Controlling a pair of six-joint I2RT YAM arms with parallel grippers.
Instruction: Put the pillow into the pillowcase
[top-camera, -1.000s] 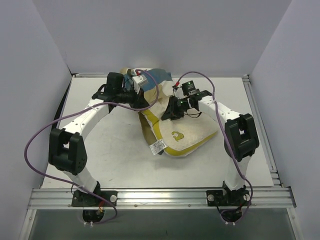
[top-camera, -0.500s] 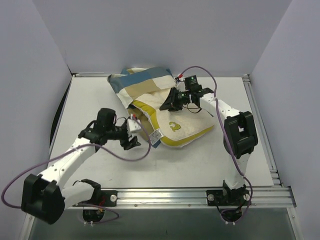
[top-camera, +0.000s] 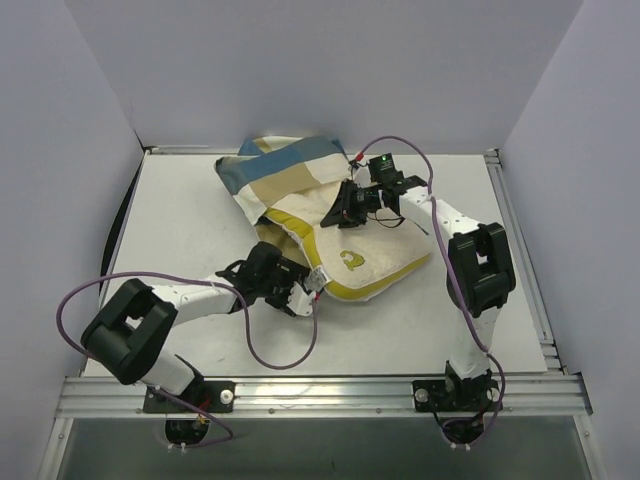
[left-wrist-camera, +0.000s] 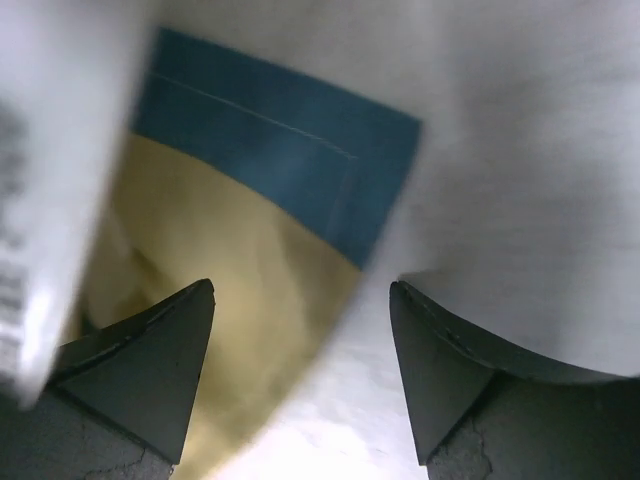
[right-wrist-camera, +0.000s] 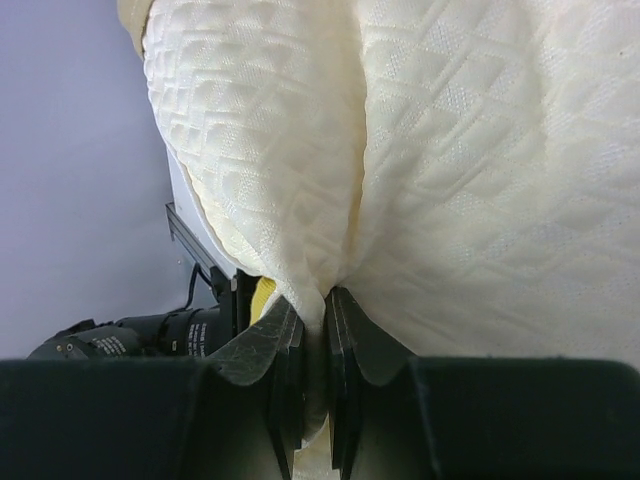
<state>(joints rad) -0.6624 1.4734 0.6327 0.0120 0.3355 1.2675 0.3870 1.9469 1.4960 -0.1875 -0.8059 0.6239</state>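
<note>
The pillow lies a little right of the middle of the table, cream quilted face up. Its yellow emblem and yellow piping are toward the near edge, and a white label sticks out at its near-left corner. Its far-left end is tucked under or into the pillowcase (which of the two cannot be told from above). That blue, tan and white checked cover is bunched toward the back of the table, touching the pillow. The right gripper sits on the pillow's far part, close to the cover's edge. In the right wrist view its fingers are pressed together on a raised fold of the cream fabric, pinching it. The left gripper is low over the table just beside the label corner. In the left wrist view its fingers stand spread with nothing between them. Past them shows a blue and tan block of the checked cloth, with blurred white to the right.
</note>
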